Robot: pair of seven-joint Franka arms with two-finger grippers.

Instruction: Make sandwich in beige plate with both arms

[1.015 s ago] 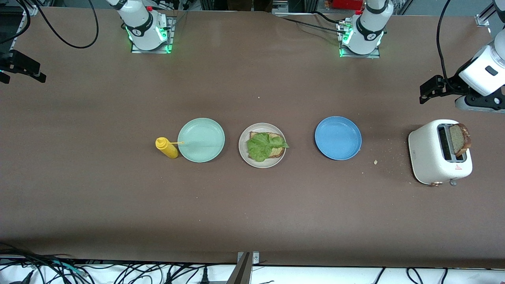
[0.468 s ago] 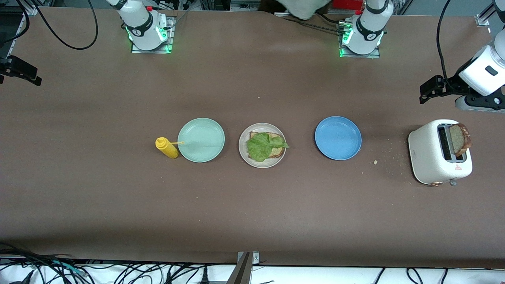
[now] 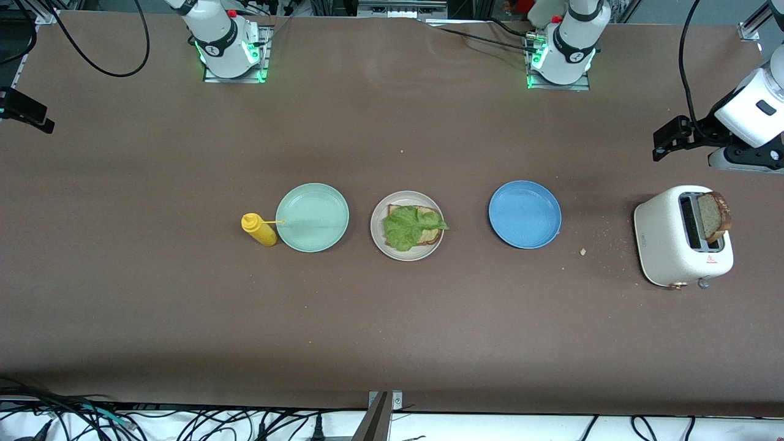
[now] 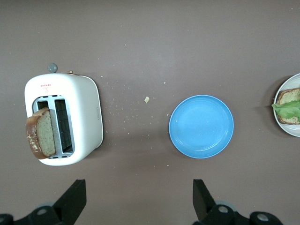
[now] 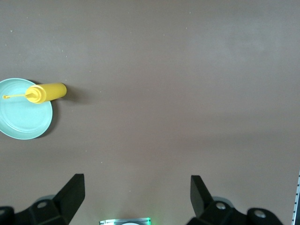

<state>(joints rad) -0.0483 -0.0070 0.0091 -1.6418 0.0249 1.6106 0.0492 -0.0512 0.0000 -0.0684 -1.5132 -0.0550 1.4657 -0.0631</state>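
Front view: the beige plate (image 3: 407, 225) is recorded mid-surface, bearing one bread slice (image 3: 429, 233) under lettuce (image 3: 405, 226). The left wrist view shows the left pincer (image 4: 138, 201) spread wide and empty over bare surface (image 4: 140, 56) near the toaster (image 4: 82, 117). The right pincer (image 5: 137, 197) is likewise wide, at the table's left edge.

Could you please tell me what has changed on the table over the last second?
Only the right arm shifted. The right gripper drew away toward the right arm's end of the table, almost out of the front view, and the left gripper held still; both stayed open and empty. The beige plate with bread and lettuce leaf, the other plates, the mustard bottle and the toaster did not move.
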